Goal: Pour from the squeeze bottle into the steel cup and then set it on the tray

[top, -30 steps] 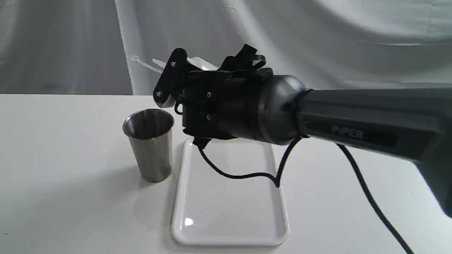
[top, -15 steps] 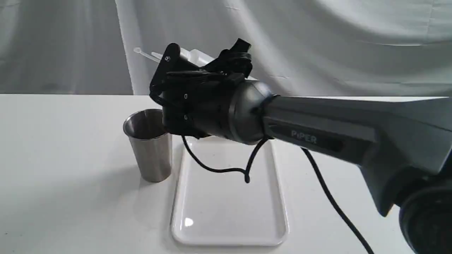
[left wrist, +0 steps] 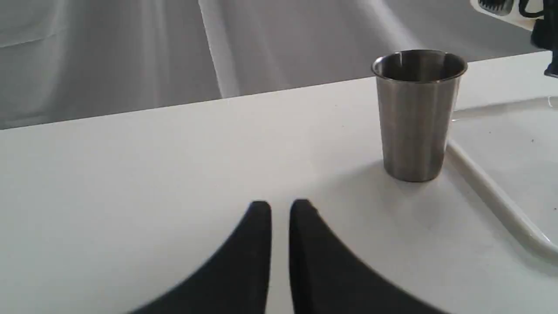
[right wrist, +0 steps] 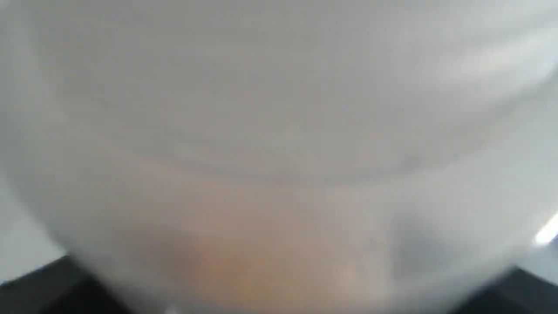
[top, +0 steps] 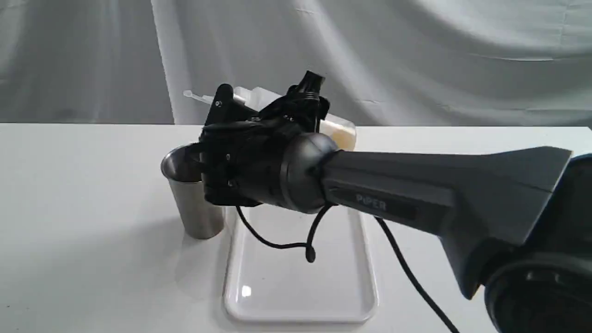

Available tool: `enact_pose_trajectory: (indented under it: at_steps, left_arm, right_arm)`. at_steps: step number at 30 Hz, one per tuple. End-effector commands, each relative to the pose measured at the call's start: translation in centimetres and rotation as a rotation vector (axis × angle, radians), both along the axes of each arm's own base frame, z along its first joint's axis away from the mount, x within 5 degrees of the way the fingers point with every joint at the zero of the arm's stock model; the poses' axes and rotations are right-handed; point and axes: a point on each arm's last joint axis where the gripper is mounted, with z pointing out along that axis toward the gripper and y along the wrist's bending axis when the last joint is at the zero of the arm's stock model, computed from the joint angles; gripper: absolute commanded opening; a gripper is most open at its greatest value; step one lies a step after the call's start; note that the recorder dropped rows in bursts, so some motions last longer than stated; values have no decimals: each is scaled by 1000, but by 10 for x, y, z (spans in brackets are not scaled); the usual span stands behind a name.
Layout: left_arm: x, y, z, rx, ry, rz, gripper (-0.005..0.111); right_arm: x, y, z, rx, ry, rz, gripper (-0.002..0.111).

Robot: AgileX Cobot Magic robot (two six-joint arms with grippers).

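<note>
- Right gripper (top: 229, 108) is clamped on the bottle (top: 335, 129), holding it in the air, tipped almost flat. The nozzle end points left, the base right.
- In the exterior view the nozzle and thin strap (top: 194, 96) stick out left past the black finger, above the cup (top: 199, 217). The arm hides most of the bottle body.
- The right wrist view is only a blurred close-up of the bottle wall (right wrist: 279, 109). It shows an amber tint (right wrist: 244, 261) low down and dark fingers (right wrist: 39, 288) at the corners. Cannot tell if liquid flows.
- The cup stands upright on the table (top: 69, 208), just left of the tray (top: 300, 296). The right wrist covers part of its rim in the exterior view.
- The left wrist view shows the whole cup (left wrist: 416, 122) with its dark inside, just beside the tray rim (left wrist: 492, 196). Cannot tell if they touch.
- Left gripper (left wrist: 280, 209) shows only in its own view. Its jaws are almost pressed together with a thin gap, holding nothing, well above the table and well apart from the cup.
- The tray lies flat on the table under the right arm, with the black cable (top: 277, 243) hanging over it.
</note>
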Motion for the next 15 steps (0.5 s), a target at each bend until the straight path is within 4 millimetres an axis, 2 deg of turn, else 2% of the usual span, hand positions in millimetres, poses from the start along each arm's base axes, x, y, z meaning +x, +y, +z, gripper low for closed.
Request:
enact_pose_trajectory:
  at_steps: [1, 8, 15]
  left_arm:
    - [0, 0, -1, -2, -7, -3, 8]
    - [0, 0, -1, -2, -7, -3, 8]
    - [0, 0, -1, -2, -7, -3, 8]
  right_arm:
    - [0, 3, 10, -41, -49, 15, 54]
    - [0, 6, 3, -53, -43, 25, 54]
    - [-2, 12, 10, -114, -98, 50, 54]
